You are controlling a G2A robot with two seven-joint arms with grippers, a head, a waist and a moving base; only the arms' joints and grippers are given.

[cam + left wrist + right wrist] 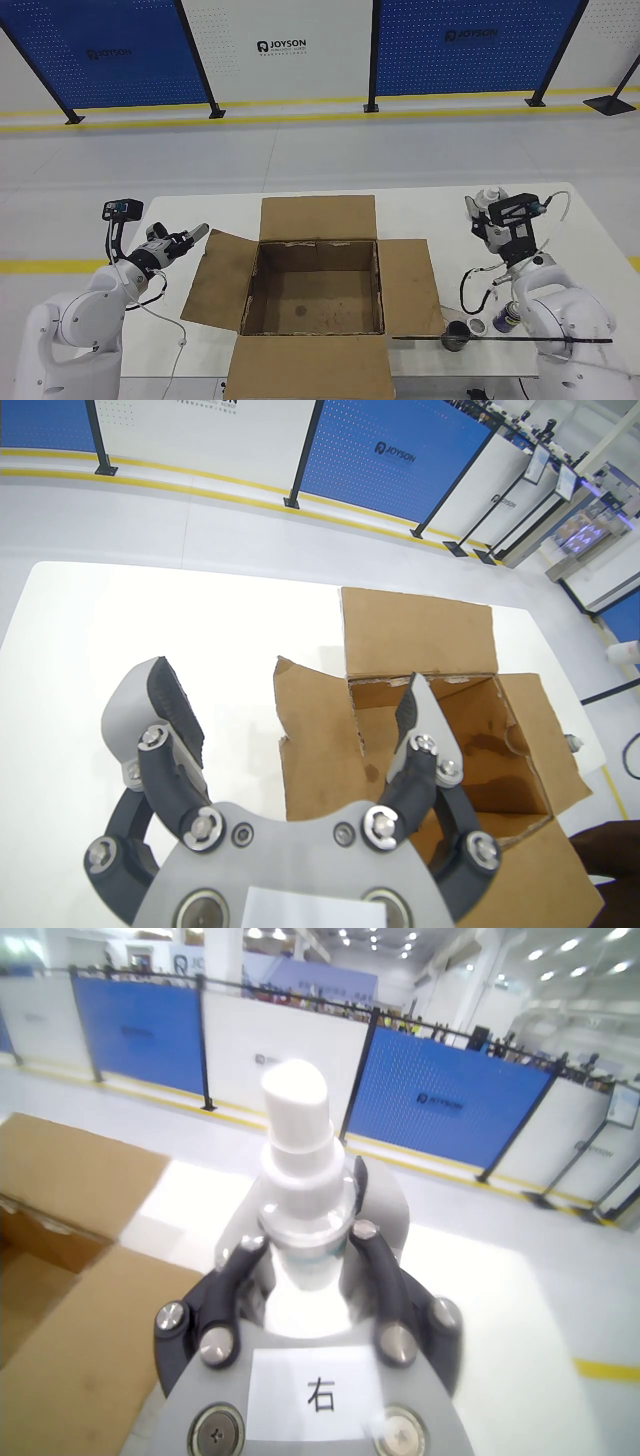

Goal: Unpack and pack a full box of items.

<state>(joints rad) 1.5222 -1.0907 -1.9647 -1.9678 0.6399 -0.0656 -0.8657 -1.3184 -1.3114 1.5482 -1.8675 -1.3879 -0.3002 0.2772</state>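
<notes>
1. Nearest the robot, on the right front part of the tabletop (430,205), a dark round jar (457,334), a pale round thing (478,326) and a small purple bottle (507,318) stand close together, just beside the right flap of the box. A thin black rod (520,340) lies across beside them. The pale round thing may be a lid, though it is too small to tell.
2. The cardboard box (312,295) sits in the middle of the tabletop. It is open upward with all four flaps folded outward, and its bare inner floor shows dark stains.
3. The left pincer (287,700) hangs above the tabletop to the left of the box, near the left flap and pointed toward it. It is released, its fingers spread wide with nothing between them.
4. The right pincer (305,1213) is over the right part of the tabletop, beyond the right flap and clear of the box. It is clenched around a clear bottle (296,1118), whose white stepped cap sticks out past the fingertips.
5. Farthest off, the rear flap of the box lies flat toward the far edge of the tabletop.
</notes>
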